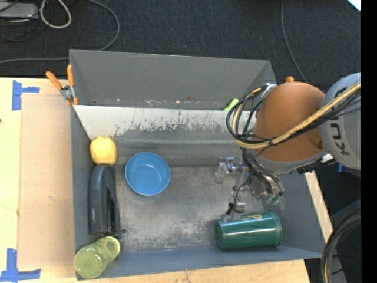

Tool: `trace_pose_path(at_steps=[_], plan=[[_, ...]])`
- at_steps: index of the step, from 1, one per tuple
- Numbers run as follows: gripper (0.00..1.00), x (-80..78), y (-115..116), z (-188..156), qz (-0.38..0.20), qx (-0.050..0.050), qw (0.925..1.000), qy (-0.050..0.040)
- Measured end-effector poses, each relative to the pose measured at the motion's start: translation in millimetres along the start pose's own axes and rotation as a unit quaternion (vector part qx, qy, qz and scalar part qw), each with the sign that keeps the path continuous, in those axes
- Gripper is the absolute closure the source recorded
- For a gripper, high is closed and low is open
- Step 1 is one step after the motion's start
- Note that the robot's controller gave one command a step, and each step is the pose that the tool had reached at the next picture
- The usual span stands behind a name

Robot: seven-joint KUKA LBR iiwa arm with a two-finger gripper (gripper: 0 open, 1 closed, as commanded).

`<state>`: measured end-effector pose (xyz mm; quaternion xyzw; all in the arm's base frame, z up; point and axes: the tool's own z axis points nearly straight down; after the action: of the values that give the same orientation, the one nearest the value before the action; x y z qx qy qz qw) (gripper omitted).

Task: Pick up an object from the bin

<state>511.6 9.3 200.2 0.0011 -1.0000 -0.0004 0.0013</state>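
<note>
My gripper (230,188) hangs low over the right half of the bin, under the arm's orange cover. Its two fingers (223,170) stand apart, open, with only bare bin floor between them. Lying on its side just in front of the nearer fingertip is a dark green can (248,230), close to the bin's front wall. The can's left end is almost under that fingertip, and I cannot tell whether they touch. A blue bowl (147,173) sits upright to the gripper's left, well apart from it.
Along the left wall lie a yellow lemon-like ball (103,150), a dark grey elongated thing (101,200) and, in the front left corner, a translucent yellow-green cup (95,257). Bare floor stretches between the bowl and the can.
</note>
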Motion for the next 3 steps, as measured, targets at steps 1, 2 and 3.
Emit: trace_pose_path(at_steps=[1,2,3], plan=[[0.00,0.0,0.0,0.0,0.000,0.000,1.0000,0.0000],[0.00,18.6,-47.8,49.1,0.094,0.000,0.9956,0.0007],[0.00,25.6,-49.5,55.1,0.057,0.000,0.9984,0.0016]])
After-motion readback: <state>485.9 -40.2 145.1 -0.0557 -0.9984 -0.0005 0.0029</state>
